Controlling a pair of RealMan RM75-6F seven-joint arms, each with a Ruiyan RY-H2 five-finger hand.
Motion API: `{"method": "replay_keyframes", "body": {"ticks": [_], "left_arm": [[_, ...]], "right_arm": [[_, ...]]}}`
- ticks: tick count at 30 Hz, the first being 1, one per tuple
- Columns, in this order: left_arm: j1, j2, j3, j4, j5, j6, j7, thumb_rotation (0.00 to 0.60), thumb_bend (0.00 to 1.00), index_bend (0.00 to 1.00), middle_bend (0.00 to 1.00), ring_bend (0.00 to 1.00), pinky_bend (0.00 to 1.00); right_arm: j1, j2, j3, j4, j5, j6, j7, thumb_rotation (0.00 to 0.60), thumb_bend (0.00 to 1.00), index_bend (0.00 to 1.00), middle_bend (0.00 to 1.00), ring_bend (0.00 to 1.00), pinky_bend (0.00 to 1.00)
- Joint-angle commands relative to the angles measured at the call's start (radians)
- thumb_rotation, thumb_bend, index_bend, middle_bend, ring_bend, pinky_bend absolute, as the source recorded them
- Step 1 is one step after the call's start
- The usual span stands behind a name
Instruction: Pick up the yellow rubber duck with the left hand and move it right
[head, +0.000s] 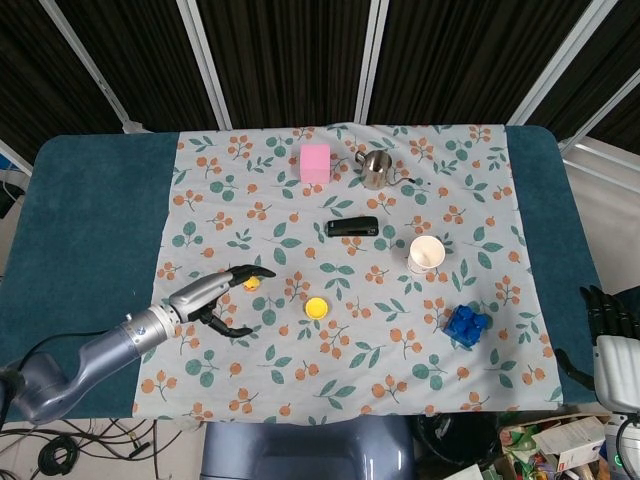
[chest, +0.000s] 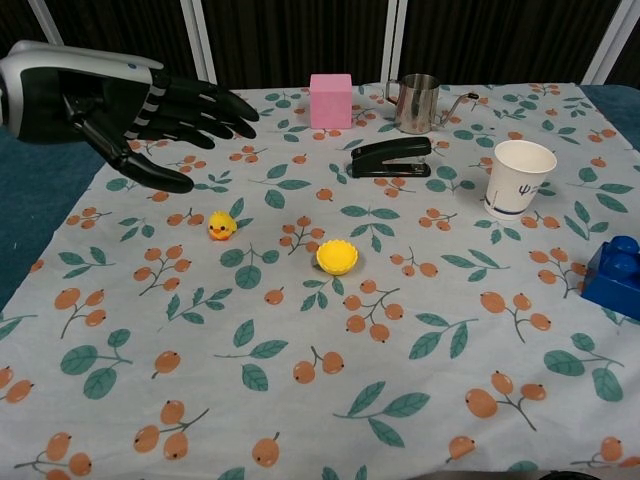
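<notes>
Currently left hand (chest: 120, 105) hovers upper left of chest view, fingers spread, holding nothing. Yellow rubber duck (chest: 221, 226) sits on floral cloth (chest: 400, 330) below and slightly left of fingertips, untouched. Risk: duck small; descending fingers may knock it away toward yellow cap (chest: 337, 256).

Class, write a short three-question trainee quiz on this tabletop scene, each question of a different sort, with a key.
1. True or false: the left hand holds the yellow rubber duck.
2. Multiple choice: what stands nearest the pink foam cube? A) blue plastic brick block B) small steel pitcher C) white paper cup
3. Fill in: the black stapler lies on the ____-patterned cloth.

Key: 1 false, the hand hovers open above the duck; 2 B; 3 leaf and berry.
</notes>
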Motion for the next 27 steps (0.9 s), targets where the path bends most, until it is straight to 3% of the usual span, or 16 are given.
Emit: {"method": "replay_keyframes", "body": {"ticks": [1, 13, 22, 27], "left_arm": [[0.015, -0.026, 0.000, 0.057, -0.030, 0.031, 0.138, 0.600, 0.26, 0.14, 0.11, 0.00, 0.00], [0.066, -0.170, -0.010, 0.231, -0.210, 0.139, 0.700, 0.600, 0.26, 0.13, 0.13, 0.00, 0.00], [0.040, -0.303, -0.026, 0.376, -0.342, 0.133, 0.972, 0.600, 0.26, 0.16, 0.18, 0.00, 0.00], [0.028, -0.366, -0.028, 0.428, -0.402, 0.108, 1.040, 0.600, 0.26, 0.19, 0.21, 0.00, 0.00]], "right_arm": [[0.000, 0.000, 0.000, 0.000, 0.001, -0.001, 0.001, 0.600, 0.17, 0.07, 0.06, 0.09, 0.16], [0.000, -0.001, 0.000, -0.003, 0.006, -0.003, 0.000, 0.600, 0.17, 0.07, 0.06, 0.09, 0.16], [-0.002, -0.001, 0.001, -0.005, 0.009, -0.002, -0.001, 0.600, 0.17, 0.07, 0.06, 0.09, 0.17], [-0.002, 0.000, 0.002, -0.002, 0.014, -0.006, 0.004, 0.600, 0.17, 0.07, 0.06, 0.09, 0.17]]}}
